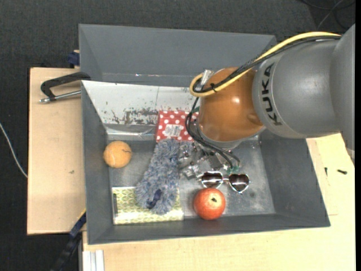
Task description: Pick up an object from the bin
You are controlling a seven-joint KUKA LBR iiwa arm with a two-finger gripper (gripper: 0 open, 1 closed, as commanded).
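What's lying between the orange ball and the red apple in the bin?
In the camera view, a fuzzy blue-grey cloth lies between the orange ball on the left and the red apple further right.

The 1 word that can be read is "KUKA", in black capitals running sideways on the grey housing of the arm (299, 89), just beside its orange cover (228, 109). The red white-dotted packet (176, 120) at the back of the bin (169, 55) carries a small white label (172, 131); its print is too small to read.
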